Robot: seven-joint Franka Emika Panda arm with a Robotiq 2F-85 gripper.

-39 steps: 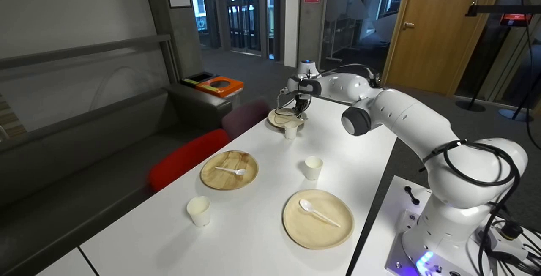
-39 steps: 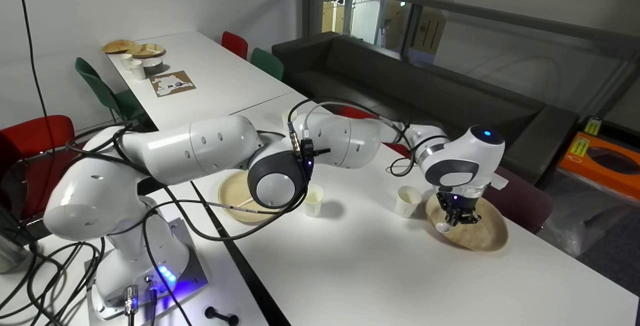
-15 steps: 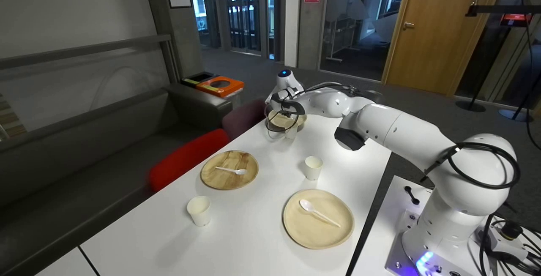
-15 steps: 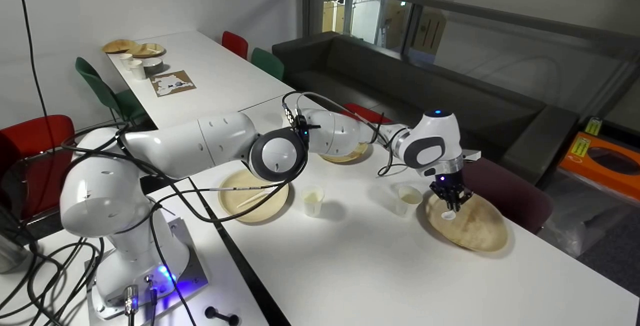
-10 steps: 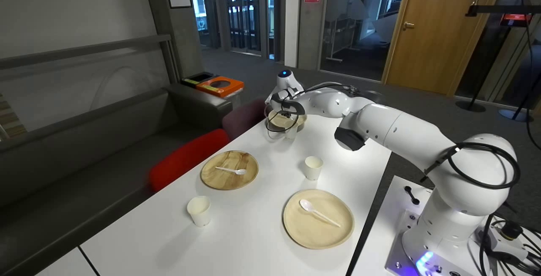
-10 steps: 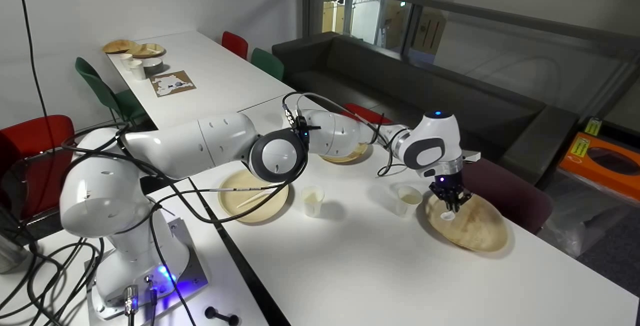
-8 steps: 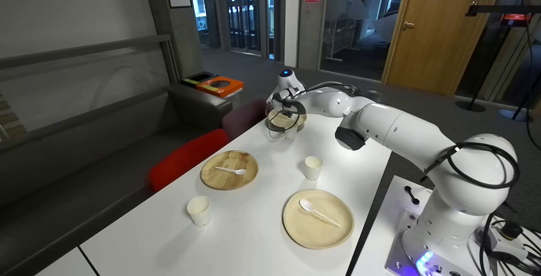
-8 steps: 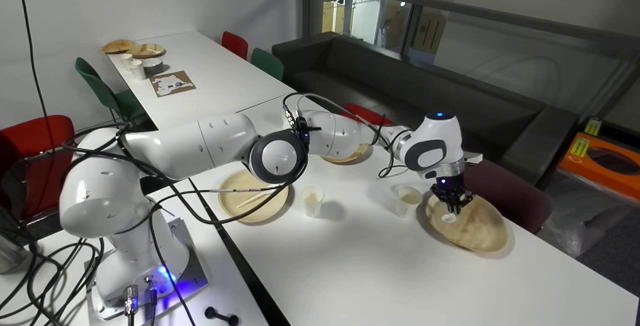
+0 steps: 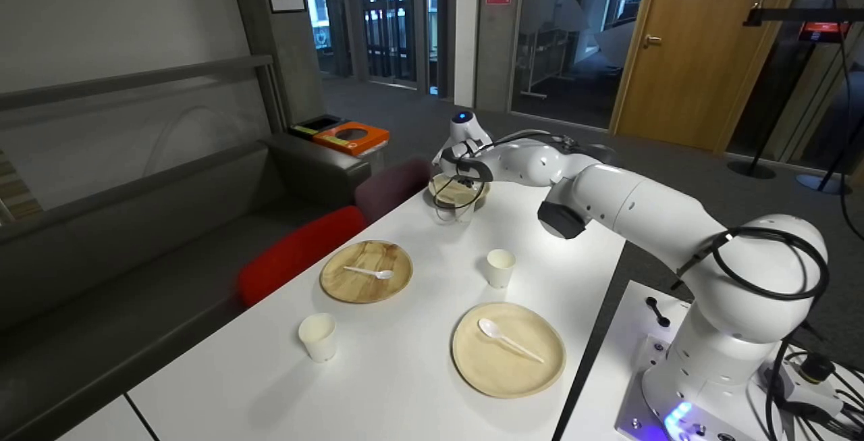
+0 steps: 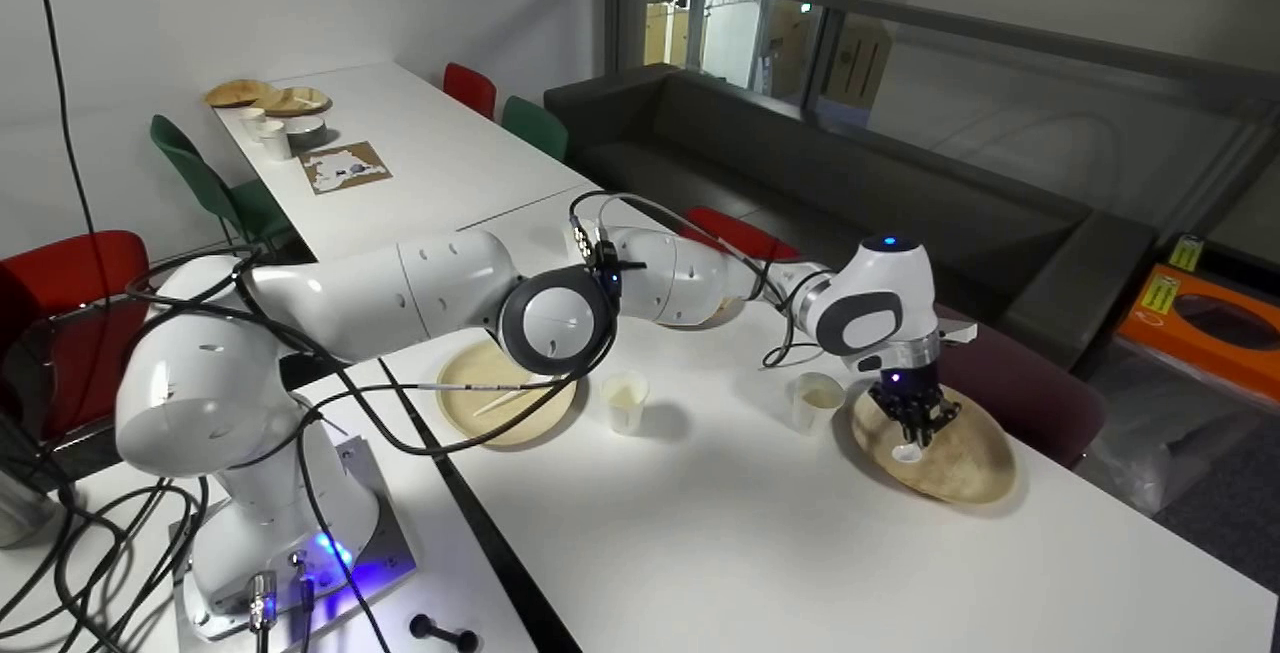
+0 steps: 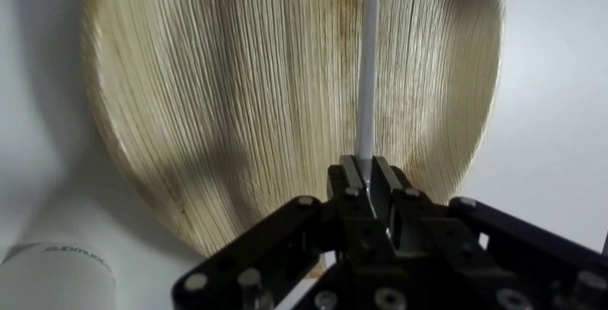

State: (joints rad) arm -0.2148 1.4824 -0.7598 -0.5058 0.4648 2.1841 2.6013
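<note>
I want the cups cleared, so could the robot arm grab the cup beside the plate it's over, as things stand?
Probably not: the tool looks closed on the white spoon over the plate, so its grip seems taken, though the cup stands close by, apparently uncovered.

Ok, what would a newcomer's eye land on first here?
Probably the white arm, stretched over the table, plain in both exterior views. At its end the black claw holds a white spoon over a tan plate. The orange panel beside the grey sofa likely stands out too.
</note>
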